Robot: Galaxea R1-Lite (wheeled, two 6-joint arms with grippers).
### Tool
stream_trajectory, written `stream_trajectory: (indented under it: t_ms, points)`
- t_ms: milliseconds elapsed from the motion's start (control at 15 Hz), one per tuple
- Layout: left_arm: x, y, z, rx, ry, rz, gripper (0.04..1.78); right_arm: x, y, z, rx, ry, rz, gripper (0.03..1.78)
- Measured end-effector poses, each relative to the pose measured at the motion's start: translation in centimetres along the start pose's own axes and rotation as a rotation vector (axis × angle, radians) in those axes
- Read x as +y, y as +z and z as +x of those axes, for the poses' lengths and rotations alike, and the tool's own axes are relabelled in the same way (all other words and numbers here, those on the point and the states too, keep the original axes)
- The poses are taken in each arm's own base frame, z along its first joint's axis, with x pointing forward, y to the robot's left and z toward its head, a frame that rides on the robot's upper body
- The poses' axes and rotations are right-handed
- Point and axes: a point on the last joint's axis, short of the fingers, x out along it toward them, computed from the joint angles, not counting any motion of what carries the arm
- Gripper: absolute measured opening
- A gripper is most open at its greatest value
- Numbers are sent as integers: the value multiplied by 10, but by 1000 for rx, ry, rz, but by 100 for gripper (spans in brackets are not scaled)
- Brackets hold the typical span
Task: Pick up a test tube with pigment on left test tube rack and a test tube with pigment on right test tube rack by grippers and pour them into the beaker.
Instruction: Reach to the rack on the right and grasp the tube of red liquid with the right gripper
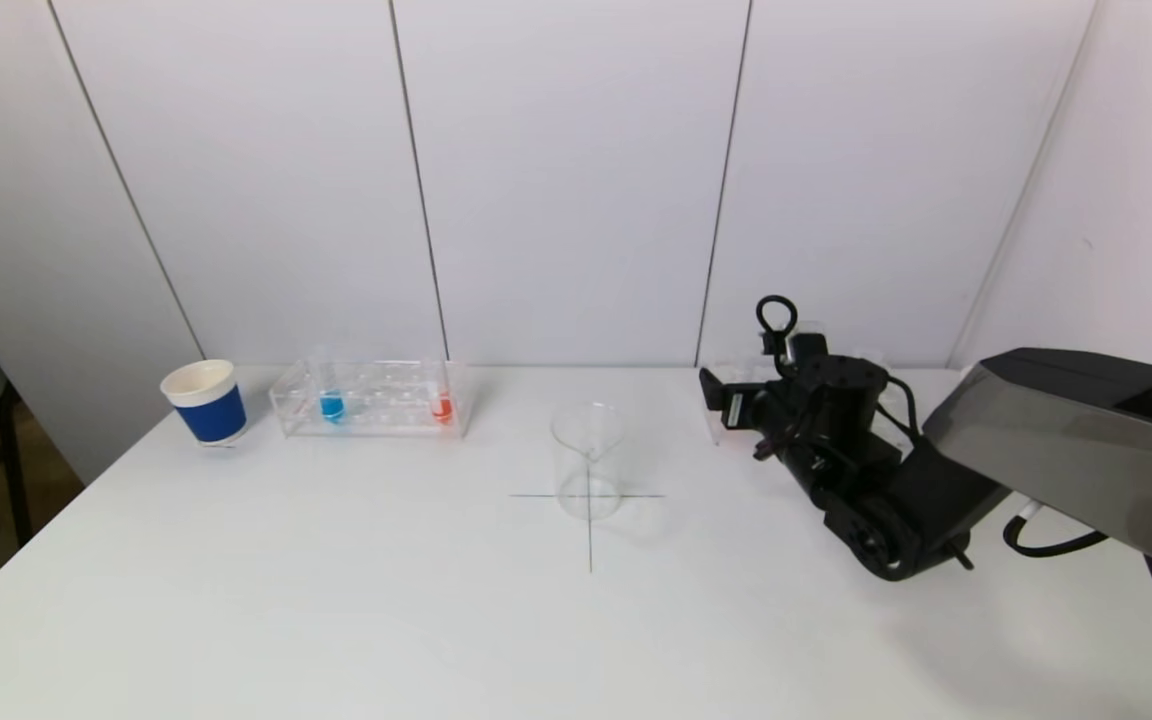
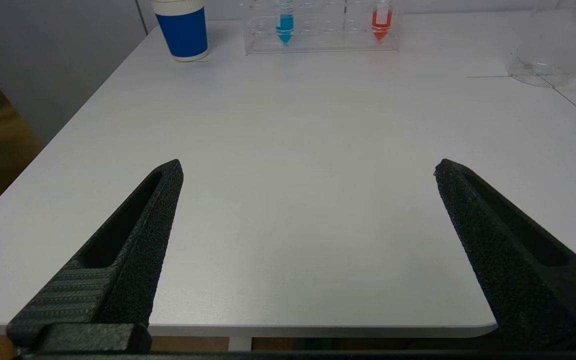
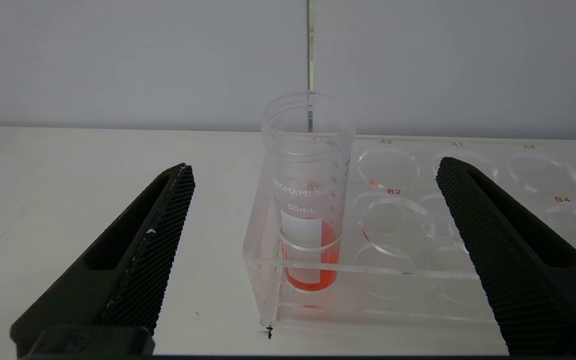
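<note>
1. Reaching for its first pick, the right gripper (image 3: pixel 313 170) has its fingers (image 3: pixel 168 225) spread wide and empty, lined up on the red-pigment test tube (image 3: pixel 310 220), which stands between them but farther off, untouched, in the right test tube rack (image 3: pixel 418 280).
2. Next it should advance, then clamp the tube.
3. The left gripper (image 2: pixel 308 167), fingers likewise released, waits at the bench (image 2: pixel 288 200) edge, well apart from the left test tube rack (image 2: pixel 320 30) and the beaker (image 1: pixel 588 460).

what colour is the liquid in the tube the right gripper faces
Red, filling the bottom of the test tube; clearest in the right wrist view.
</note>
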Motion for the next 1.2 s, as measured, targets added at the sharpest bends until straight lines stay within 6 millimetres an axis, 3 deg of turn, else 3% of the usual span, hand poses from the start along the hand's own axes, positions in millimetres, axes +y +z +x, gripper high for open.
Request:
stream_trajectory:
  t_ms: [1200]
  points:
    - [0, 0, 0, 0, 0, 0, 176, 6, 8, 12, -40, -9, 12, 176]
